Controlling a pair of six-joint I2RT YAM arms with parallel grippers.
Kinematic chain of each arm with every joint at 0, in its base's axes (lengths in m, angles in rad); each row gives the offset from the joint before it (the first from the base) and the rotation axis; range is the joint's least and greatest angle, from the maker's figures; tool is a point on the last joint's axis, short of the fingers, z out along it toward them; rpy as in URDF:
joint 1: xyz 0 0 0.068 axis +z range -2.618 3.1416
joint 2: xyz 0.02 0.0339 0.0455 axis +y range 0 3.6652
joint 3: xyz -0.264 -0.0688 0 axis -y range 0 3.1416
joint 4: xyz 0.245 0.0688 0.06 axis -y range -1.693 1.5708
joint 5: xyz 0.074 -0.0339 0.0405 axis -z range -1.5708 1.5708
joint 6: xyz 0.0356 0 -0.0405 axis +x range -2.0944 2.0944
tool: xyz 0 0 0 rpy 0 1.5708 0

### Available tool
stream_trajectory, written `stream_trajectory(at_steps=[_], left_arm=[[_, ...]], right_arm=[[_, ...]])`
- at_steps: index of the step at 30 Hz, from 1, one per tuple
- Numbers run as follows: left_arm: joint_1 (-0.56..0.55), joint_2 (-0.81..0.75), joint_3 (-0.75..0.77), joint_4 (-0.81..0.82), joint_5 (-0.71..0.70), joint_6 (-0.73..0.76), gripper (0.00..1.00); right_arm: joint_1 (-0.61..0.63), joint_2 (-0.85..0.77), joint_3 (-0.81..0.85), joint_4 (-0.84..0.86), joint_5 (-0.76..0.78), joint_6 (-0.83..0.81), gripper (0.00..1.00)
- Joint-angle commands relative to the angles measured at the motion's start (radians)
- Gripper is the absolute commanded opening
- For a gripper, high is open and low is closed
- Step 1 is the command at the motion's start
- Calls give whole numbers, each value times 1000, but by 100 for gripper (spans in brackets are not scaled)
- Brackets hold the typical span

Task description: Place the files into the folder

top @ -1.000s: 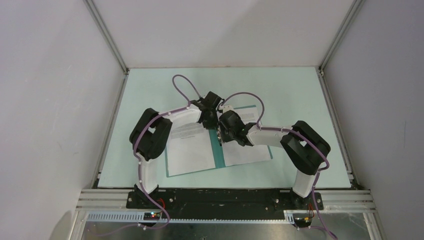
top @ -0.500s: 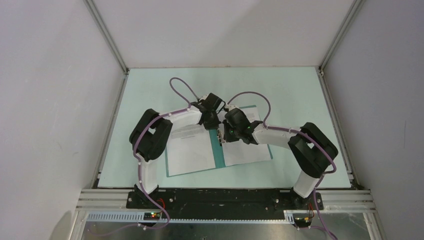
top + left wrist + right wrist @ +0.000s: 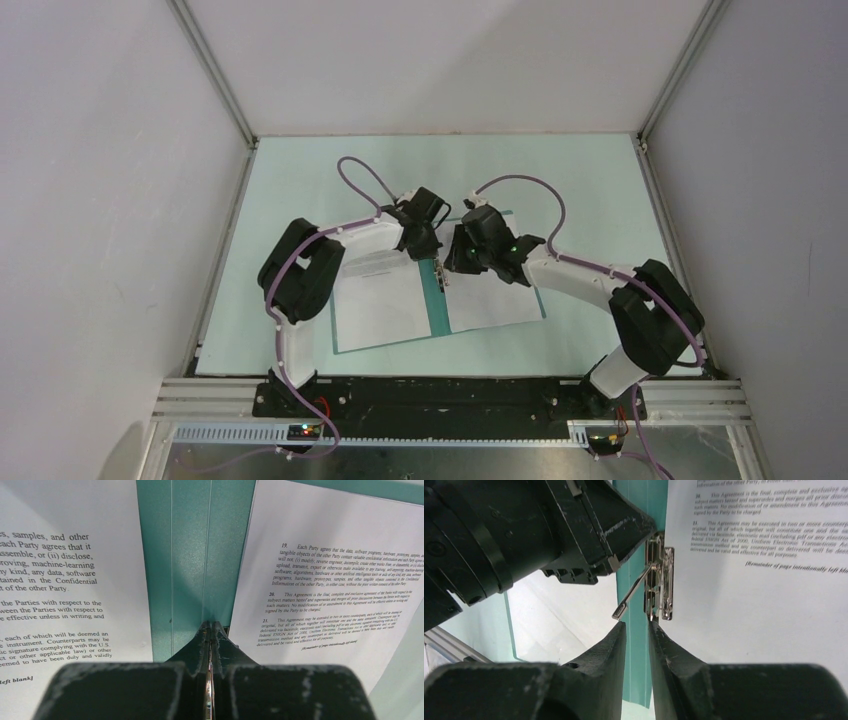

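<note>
My left gripper [image 3: 210, 626] is clenched, fingertips pressed flat together over the spine of the thin teal-green card folder [image 3: 190, 555] — whether they pinch anything, I cannot tell. My right gripper [image 3: 636, 626] stands slightly parted with nothing between its tips; just left of them sits the small silver metal clip fastener [image 3: 663, 582], its thin lever slanting out. The folder lies open on the pale green table [image 3: 570, 170] — one white printed paper sheet [image 3: 65, 580] on its left leaf, the other sheet [image 3: 325, 580] on its right.

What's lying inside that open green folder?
The folder holds a left sheet, a right sheet and a metal clip by its spine. The left gripper and right gripper hide its far end.
</note>
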Motion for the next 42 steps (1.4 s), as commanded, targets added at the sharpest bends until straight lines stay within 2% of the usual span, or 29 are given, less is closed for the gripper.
stream_trajectory(at_steps=[1,9,19,24,28,33,42], left_arm=[[-29,17,-34,-61,19,-7,2],[-30,10,-68,-61,47,-39,0],[-30,-60,-159,-61,11,-146,0],[-32,-20,-97,-71,13,-191,0],[-42,3,-72,-82,18,-220,0],[-51,3,-82,-88,44,-223,0],[-50,5,-104,-107,68,-187,0]], right_arm=[[37,17,47,-49,61,89,28],[79,48,49,-32,123,182,30],[101,-34,2,-44,225,205,33],[89,-72,1,-62,262,150,34],[75,-72,1,-62,229,85,34],[116,-42,1,-36,230,-12,33],[189,16,1,57,278,-62,32]])
